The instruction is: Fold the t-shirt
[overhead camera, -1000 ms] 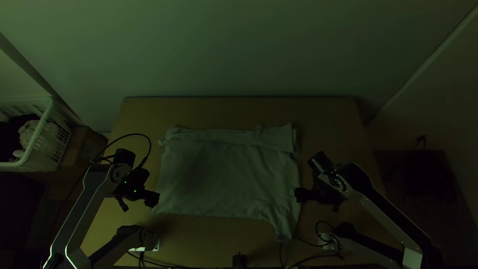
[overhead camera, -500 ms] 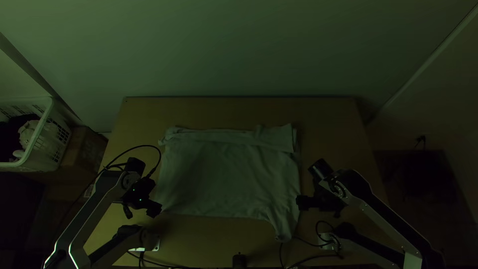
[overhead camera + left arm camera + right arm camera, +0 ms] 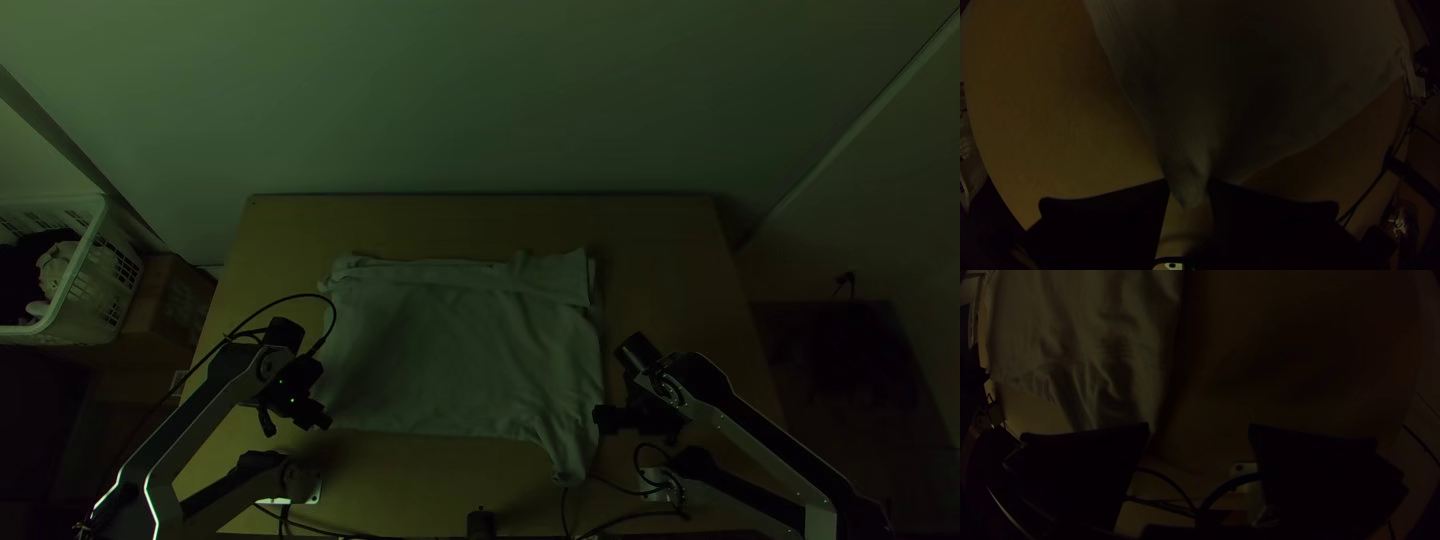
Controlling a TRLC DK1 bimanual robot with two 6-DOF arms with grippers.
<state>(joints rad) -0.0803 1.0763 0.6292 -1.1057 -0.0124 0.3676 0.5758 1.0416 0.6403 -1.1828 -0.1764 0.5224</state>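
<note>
T-shirt (image 3: 450,345) lies on the surface (image 3: 650,230), mostly spread, and my left end effector (image 3: 1188,182) pinches its near-left corner (image 3: 1187,167), but my right end effector (image 3: 1199,426) is released beside the bunched near-right part (image 3: 568,445), so one-sided pulling may twist it.

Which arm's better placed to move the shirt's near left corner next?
Left, I'd say: the left pincer grips that corner of the t-shirt, while the right pincer is open by the right edge, no cloth between its fingers.
</note>
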